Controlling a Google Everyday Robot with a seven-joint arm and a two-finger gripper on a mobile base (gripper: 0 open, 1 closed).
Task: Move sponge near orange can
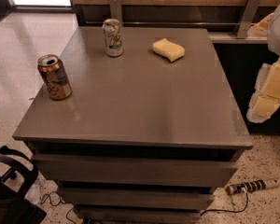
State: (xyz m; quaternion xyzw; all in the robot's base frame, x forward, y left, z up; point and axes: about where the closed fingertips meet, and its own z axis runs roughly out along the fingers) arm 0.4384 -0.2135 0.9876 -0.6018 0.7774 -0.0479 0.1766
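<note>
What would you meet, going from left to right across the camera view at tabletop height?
orange can → white can → sponge → end effector, hanging beyond the table at the picture's right edge.

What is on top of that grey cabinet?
Three things: an orange can near the left edge, a white can at the back, and a sponge to its right. What the drawers hold is hidden. The robot's hand hangs off to the right, beside the cabinet.

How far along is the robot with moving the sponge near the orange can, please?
Nothing done yet: the sponge lies right of the white can, apart from the orange can at the left edge. The gripper hangs beyond the table's right side, touching neither. Grasp and carry remain.
</note>
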